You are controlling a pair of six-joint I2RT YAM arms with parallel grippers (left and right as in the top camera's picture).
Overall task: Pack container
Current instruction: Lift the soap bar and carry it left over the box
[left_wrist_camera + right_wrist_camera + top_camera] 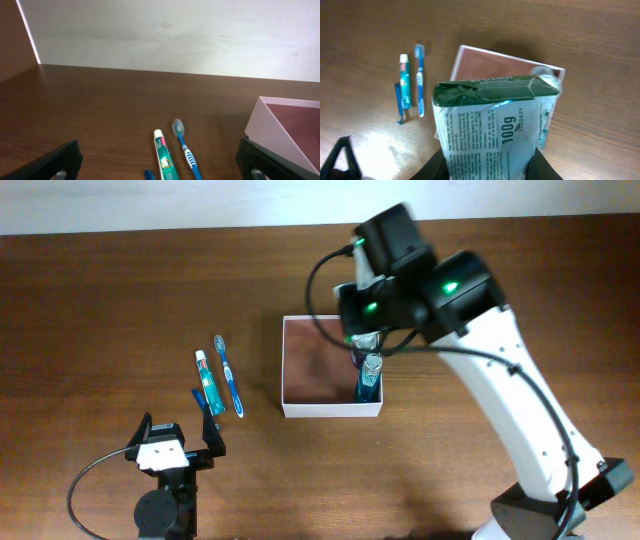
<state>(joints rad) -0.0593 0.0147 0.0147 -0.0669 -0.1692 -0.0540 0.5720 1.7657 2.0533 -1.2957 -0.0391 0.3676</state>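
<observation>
A green-white packet (490, 125) is pinched by the right fingers (544, 169) above the container (330, 409) mid-counter; the left fingers (55, 162) are spread wide near the front edge.

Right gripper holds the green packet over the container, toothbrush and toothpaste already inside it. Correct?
Not quite. The toothbrush and toothpaste are not inside the container; they lie on the table to its left, as the overhead view shows. The right gripper does hold the green packet over the container.
</observation>
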